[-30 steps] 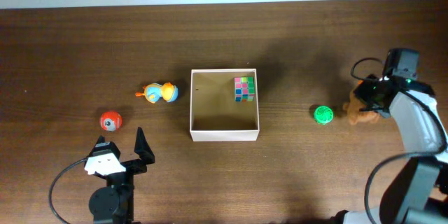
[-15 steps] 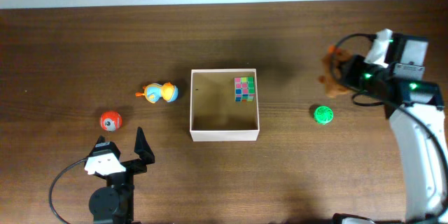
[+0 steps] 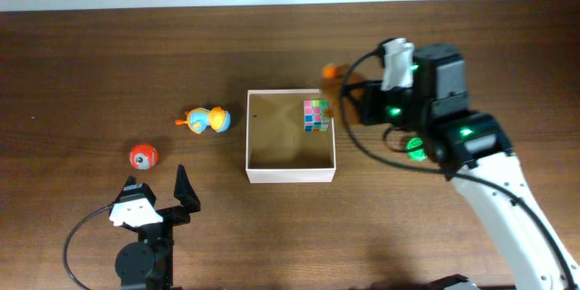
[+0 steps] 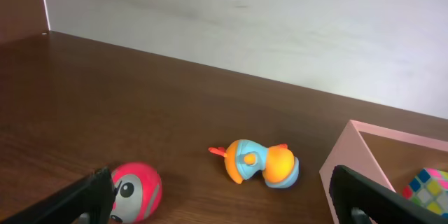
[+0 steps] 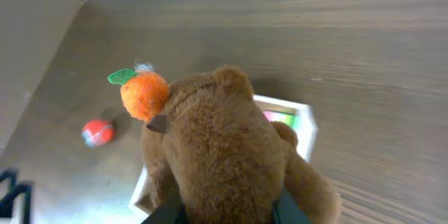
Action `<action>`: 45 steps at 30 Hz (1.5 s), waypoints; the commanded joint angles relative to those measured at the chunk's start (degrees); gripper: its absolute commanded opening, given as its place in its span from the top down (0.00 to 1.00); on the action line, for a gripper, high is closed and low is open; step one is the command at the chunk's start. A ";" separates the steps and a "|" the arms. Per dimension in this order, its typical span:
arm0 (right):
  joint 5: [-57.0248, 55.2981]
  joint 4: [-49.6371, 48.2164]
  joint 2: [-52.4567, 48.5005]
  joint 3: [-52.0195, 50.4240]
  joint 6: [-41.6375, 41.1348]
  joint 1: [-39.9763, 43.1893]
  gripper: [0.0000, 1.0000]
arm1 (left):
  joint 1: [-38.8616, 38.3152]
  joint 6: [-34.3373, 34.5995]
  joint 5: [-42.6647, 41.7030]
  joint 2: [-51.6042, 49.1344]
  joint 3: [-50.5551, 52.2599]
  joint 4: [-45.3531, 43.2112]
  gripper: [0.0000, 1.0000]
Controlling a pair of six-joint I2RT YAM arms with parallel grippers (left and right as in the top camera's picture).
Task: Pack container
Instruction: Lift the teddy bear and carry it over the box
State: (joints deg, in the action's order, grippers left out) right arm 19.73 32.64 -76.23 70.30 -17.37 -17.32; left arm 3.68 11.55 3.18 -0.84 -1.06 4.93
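Overhead, I am watching the right tool (image 3: 359,101) clenching a brown plush bear with a small orange fruit (image 3: 347,85), hanging just beside the far right corner of the container (image 3: 290,175), a square shallow box with white walls and a tan inside. The box is sitting mid-counter with a multicoloured puzzle cube (image 3: 315,115) lying in its far right corner. A green ball (image 3: 417,149) is showing partly under the right arm. To the left of the box, a blue and orange duck-like toy (image 3: 207,120) and a red ball with a grey eye (image 3: 143,156) are lying apart on the brown wooden counter (image 3: 91,63). The left tool (image 3: 155,192) is resting near the front edge, released and gripping nothing.

Left wrist: the spread fingers (image 4: 87,197) are framing the red ball, the duck-like toy and the box's far left corner, with the cube peeking inside.

Right wrist: the bear is filling the view, with dark fingers (image 5: 288,214) pressing its sides, and the box and red ball are lying below it.
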 commanded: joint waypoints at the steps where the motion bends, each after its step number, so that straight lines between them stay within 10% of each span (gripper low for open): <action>1: -1.81 -1.33 -0.15 1.40 -0.48 -5.16 0.76 | 0.24 -0.76 -0.83 0.55 0.31 0.04 0.01; 18: -11.34 -10.64 -16.59 1.40 6.49 -11.13 0.76 | 0.24 -0.76 -0.83 0.55 0.31 0.04 0.01; 27: -10.84 -13.62 -17.79 1.40 22.12 -11.21 0.48 | 0.24 -0.76 -0.83 0.55 0.31 0.07 0.01; 45: -0.13 -18.75 -20.98 1.40 41.13 -11.28 0.42 | 0.24 -0.76 -0.83 0.55 0.31 0.07 0.01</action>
State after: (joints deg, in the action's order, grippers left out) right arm 15.75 14.98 -95.11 70.39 21.23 -28.27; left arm 3.68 11.55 3.16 -0.84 -1.06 4.93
